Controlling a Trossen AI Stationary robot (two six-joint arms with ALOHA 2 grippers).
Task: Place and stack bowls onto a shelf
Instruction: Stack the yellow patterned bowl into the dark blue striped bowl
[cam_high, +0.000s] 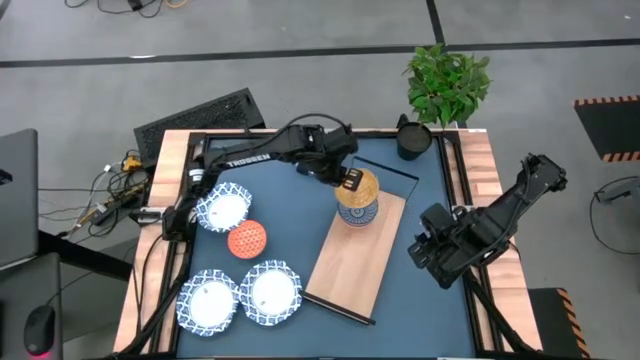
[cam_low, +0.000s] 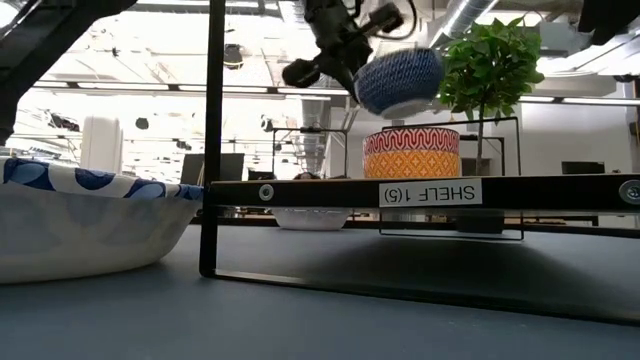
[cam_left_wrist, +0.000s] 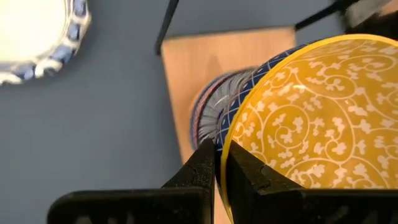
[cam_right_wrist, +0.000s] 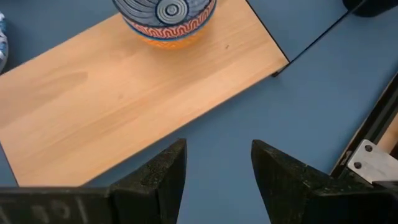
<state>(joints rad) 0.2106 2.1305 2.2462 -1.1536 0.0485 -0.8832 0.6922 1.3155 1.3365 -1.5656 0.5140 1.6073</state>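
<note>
left pincer (cam_left_wrist: 216, 163) grips blue bowl (cam_low: 400, 80) rim (yellow inside) | above orange bowl (cam_low: 411, 153) | right pincer (cam_right_wrist: 216, 165) released

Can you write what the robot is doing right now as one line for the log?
left gripper: jaws shut on blue bowl with yellow inside | above orange patterned bowl on light-wood shelf | right gripper: jaws open, waiting

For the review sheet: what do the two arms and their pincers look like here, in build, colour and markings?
Both arms are dark, nearly black, jointed and blocky. The left arm carries white TROSSEN lettering along one link. The right arm shows no lettering readable from above. The right pincer has two thick matte-black fingers with angular, tapering tips. The left pincer has the same black wedge-shaped fingers on a flat black crossbar.
</note>
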